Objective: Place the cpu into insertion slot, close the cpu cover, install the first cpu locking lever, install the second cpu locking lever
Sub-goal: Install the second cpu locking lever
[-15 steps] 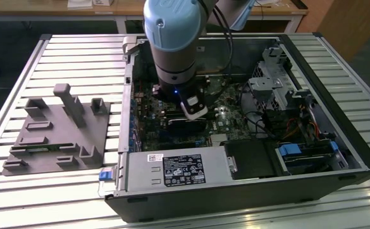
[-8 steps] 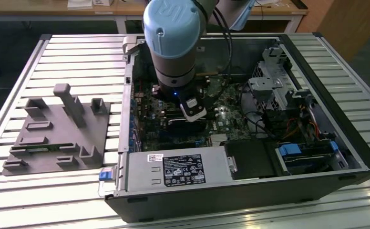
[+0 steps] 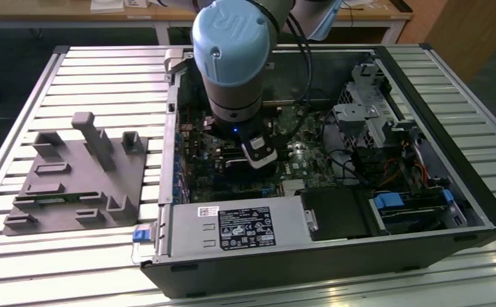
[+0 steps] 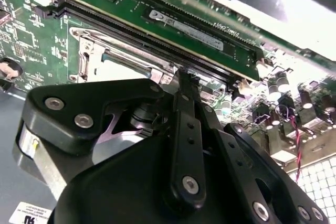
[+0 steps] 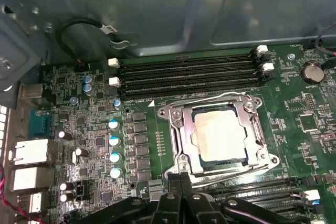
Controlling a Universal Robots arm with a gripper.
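1. An aluminium slatted table [image 3: 26, 96] carries an open computer case [image 3: 452, 243] and, toward the exterior view's left, a grey fixture block [image 3: 73, 185].
2. The robot arm [image 3: 231, 57] with its blue cap reaches down into the case, over the green motherboard [image 5: 84, 129].
3. A power supply box [image 3: 240, 227] sits along the near edge of the case in the exterior view, with a drive cage [image 3: 363, 115] toward that view's right.
4. Four long memory slots [image 5: 189, 69] run just beside the insertion slot [image 5: 168, 114].
5. The cpu cover [image 5: 181, 140] lies flat over the slot, its silvery frame around the chip, with a wire lever [image 5: 223, 96] along the edge nearest the memory slots.
6. The cpu [image 5: 218, 135] sits in the slot, its metal top showing through the cover's window.
7. The gripper [image 5: 178, 178] hovers at the socket's edge; its black fingers [image 4: 184, 90] are pressed together with nothing between them, the tips just beside the cover frame.
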